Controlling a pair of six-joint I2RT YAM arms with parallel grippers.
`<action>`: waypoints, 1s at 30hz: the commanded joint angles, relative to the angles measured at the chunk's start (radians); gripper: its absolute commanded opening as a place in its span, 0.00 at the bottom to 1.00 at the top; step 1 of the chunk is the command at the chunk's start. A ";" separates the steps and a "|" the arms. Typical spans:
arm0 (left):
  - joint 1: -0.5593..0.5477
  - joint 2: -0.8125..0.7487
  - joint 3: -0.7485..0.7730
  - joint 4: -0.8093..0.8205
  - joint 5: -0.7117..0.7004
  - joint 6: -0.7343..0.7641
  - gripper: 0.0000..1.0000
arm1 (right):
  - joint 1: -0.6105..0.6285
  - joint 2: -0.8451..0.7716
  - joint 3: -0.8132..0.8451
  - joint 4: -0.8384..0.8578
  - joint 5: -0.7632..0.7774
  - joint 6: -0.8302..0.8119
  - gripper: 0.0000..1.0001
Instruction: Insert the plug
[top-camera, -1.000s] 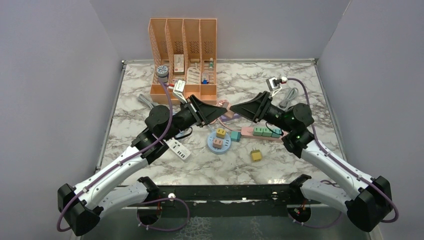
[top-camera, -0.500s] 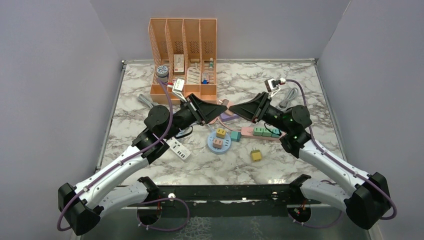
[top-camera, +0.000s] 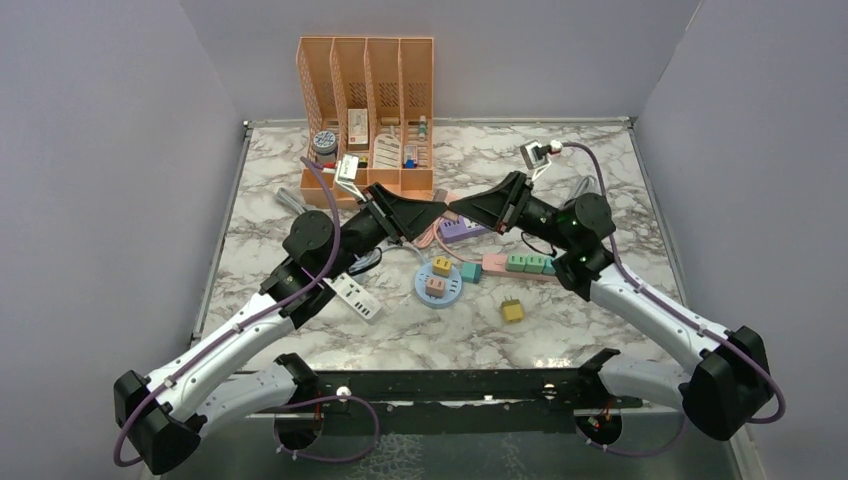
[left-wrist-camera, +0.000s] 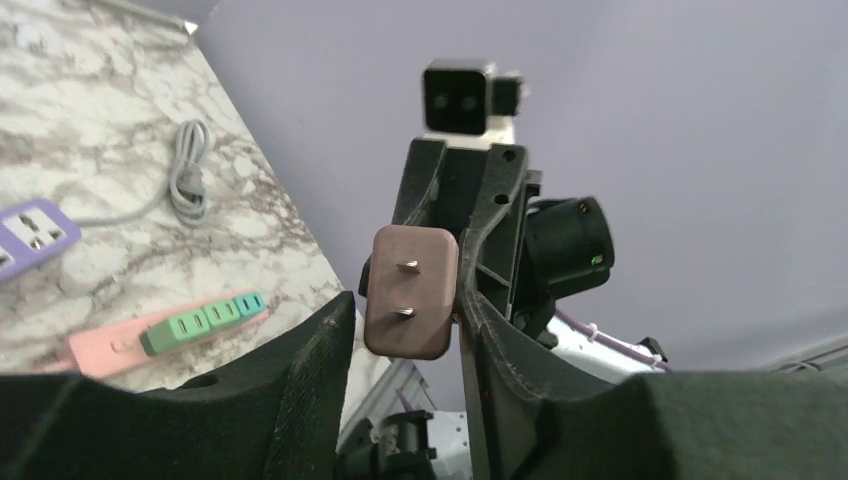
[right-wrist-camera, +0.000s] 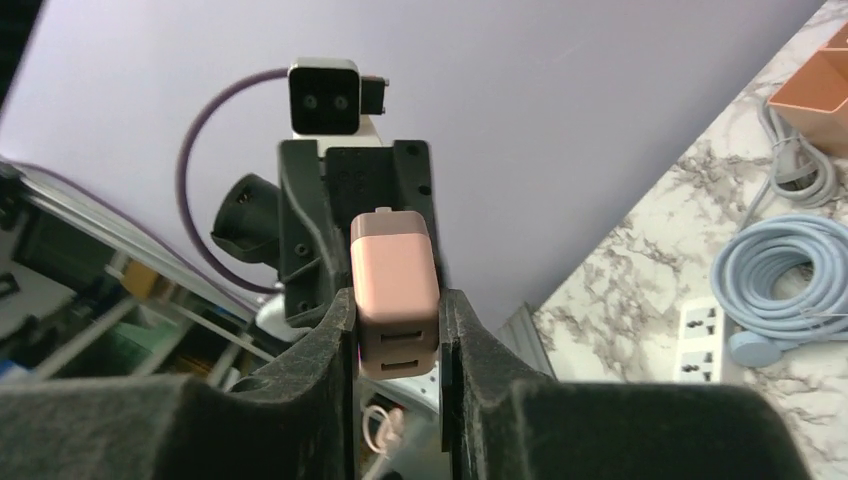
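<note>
While held up in the air over the far middle of the table (top-camera: 600, 170), now held by the right gripper as the left one opens: plug (right-wrist-camera: 395, 285), a pink block with two prongs. From the right wrist, seen clamped firmly between the pads of the right gripper (right-wrist-camera: 397, 330), port end toward that camera. A second ago stood a little off to the right with jaws wider. Since then moved in and closed down on the plug's sides. From the left wrist, seen prongs-first, with the left gripper (left-wrist-camera: 405, 335) narrow around the same body and, as far as can be told, already letting go. Nose to nose with the other claw, just above the purple power strip (top-camera: 462, 229). Nearer and further right, a pink power strip (top-camera: 505, 263) carrying green blocks.

Reads as a handover at its midpoint. Means the right claw can now take the load, prongs aimed away from it. Next, probably: ease the left pads further apart, back off to the left, then turn the prongs down toward a free socket. Worth watching: pulling away before the left pads are clear and twisting the plug askew.
</note>
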 joint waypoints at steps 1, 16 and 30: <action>-0.010 -0.028 0.001 -0.179 -0.098 0.078 0.53 | 0.003 0.006 0.157 -0.340 -0.073 -0.399 0.01; -0.009 -0.285 -0.280 -0.450 -0.335 0.407 0.77 | -0.124 0.230 0.709 -1.462 0.417 -1.610 0.01; -0.010 -0.762 -0.631 -0.278 -0.263 0.535 0.68 | -0.306 0.190 0.459 -1.589 0.905 -1.913 0.01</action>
